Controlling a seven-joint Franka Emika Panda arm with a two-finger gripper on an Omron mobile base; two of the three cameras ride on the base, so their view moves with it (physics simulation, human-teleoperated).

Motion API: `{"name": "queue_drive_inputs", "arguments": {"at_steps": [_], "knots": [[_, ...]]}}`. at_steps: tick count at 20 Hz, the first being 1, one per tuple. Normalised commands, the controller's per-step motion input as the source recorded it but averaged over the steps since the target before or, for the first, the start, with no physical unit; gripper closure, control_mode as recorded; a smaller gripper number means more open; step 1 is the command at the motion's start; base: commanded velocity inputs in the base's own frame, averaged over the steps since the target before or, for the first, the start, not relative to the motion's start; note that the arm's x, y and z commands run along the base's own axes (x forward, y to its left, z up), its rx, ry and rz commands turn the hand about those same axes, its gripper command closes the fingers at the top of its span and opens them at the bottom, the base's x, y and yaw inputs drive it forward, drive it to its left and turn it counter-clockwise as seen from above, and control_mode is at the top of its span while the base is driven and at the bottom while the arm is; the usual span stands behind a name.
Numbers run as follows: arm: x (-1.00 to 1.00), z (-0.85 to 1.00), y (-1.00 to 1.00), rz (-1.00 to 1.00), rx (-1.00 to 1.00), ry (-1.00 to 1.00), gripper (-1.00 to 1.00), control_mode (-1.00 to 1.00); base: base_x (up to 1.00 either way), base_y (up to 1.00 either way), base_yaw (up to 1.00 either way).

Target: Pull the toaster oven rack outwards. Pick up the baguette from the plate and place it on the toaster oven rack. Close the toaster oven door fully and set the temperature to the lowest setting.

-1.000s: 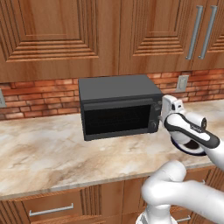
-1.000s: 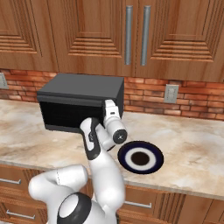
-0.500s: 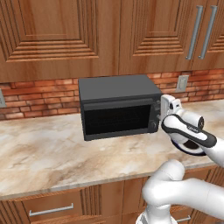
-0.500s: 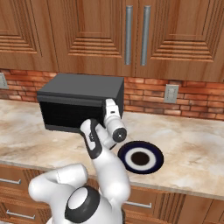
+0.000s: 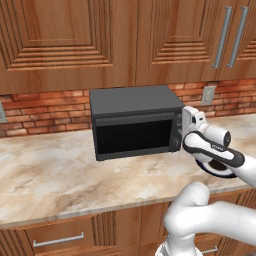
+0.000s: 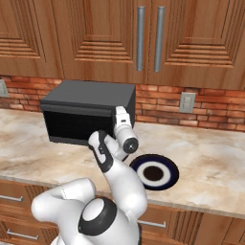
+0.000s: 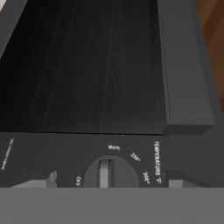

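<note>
Hand view: temperature knob (image 7: 104,173) between gripper (image 7: 109,183) tips

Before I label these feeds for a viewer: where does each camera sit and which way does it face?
Left base view: behind-left, facing the toaster oven; white arm at lower right.
Right base view: behind-right, same oven, plate; arm at lower left.
Hand view: on the hand, close to the temperature knob; gripper fingertips flank it.
Both base views share oven, counter, cabinets.

Around the temperature dial (image 7: 104,173) on the toaster oven (image 7: 87,65) control strip stand small white words: "OFF" beside it at one side, "Warm" over it, then "250" and "300", and past these the label "TEMPERATURE °F". Fainter print further off from the dial is too small to read.
</note>
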Motion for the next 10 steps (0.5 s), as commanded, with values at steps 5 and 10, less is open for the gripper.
{"name": "queue_drive_inputs", "arguments": {"at_steps": [5, 10], "knots": [[0.14, 0.0, 0.0, 0.0, 0.0, 0.0, -1.0, -1.0, 0.0, 0.0, 0.0], [0.09, 0.0, 0.0, -0.01, 0.0, 0.0, -1.0, -1.0, 0.0, 0.0, 0.0]]}}
